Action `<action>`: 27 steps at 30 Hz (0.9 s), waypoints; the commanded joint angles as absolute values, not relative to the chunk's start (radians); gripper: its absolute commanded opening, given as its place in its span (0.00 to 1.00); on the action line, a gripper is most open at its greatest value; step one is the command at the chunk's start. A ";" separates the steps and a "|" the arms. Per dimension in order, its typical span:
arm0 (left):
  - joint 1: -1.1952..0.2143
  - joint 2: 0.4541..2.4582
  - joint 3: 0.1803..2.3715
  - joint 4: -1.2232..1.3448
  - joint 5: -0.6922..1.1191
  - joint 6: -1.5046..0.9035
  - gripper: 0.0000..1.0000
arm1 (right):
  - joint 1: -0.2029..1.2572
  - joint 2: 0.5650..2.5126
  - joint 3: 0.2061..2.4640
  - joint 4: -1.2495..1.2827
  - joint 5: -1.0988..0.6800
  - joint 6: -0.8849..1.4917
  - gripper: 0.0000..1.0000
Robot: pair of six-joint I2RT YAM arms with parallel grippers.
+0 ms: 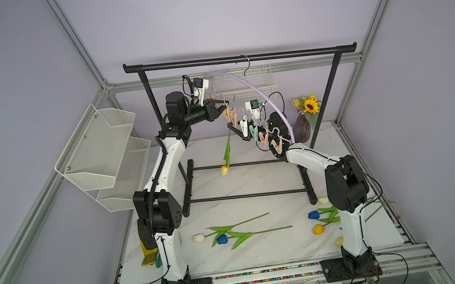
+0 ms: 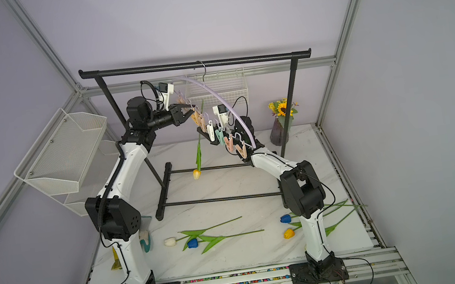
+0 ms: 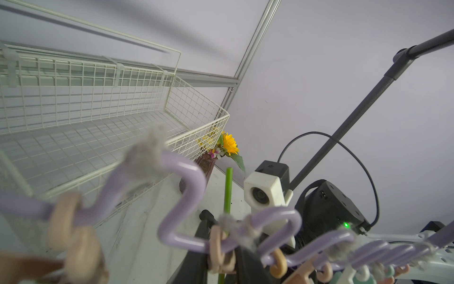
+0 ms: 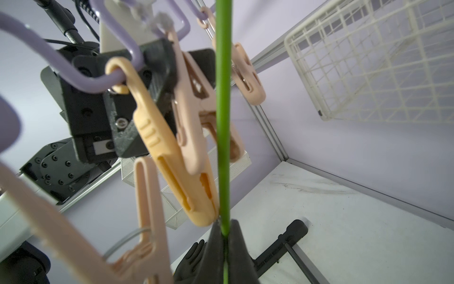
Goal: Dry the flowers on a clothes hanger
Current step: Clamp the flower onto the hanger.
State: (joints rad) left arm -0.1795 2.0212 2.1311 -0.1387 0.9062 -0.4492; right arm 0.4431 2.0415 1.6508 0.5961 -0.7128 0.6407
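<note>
**Progress at the first pinning, read left to right.** My left gripper works at the left end of the row of pins. Its jaws are squeezed on the upper end of a peach clothespin, though I cannot tell how wide that pin's mouth stands.

Just beside it a yellow tulip hangs head down with its stem upright. The stem touches the tip of a neighbouring orange pin, and no pin is seen biting it. My right gripper is clamped on this stem just under the pins.

The clothes hanger hangs by its wire hook from the black rack, swung askew, and every pin on it is bare.

On the table I count six more tulips:
- a white one and a blue one near the middle
- four around the right arm's base

I judge the task barely begun: one flower is presented but not yet fastened, and six are untouched.
</note>
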 commanded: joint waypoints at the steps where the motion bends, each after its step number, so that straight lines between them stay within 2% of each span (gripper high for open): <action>1: -0.184 2.014 2.129 -0.111 0.922 -0.427 0.10 | 0.450 1.992 1.672 0.600 -0.731 0.640 0.00; 20: -0.184 2.017 2.131 -0.097 0.920 -0.431 0.12 | 0.453 1.985 1.669 0.576 -0.744 0.631 0.00; 25: -0.183 2.020 2.129 -0.074 0.925 -0.452 0.25 | 0.453 1.984 1.673 0.567 -0.749 0.630 0.00; 27: -0.184 2.019 2.129 -0.071 0.925 -0.453 0.27 | 0.454 1.984 1.673 0.562 -0.748 0.628 0.00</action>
